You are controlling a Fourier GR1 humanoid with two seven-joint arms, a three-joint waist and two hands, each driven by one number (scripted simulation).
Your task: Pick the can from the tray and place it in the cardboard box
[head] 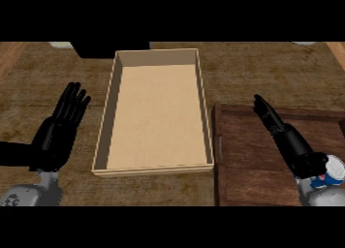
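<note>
Since the can (331,173) sits at the tray's (236,145) near right edge, tucked under the wrist of the open, straight-fingered right hand (293,143), the robot would do well to pull that hand back and curl around it before carrying it left to the cardboard box (204,92). Most of the can is hidden by the forearm, so whether it stands upright cannot be told; the left hand (59,131) rests open left of the box.

We see only a sliver of the blue-and-white metal can (334,173), mostly hidden behind the black right hand (293,143). The dark wooden tray (254,160) runs off the right and near edges. A black block (107,49), far left, is cut off.
</note>
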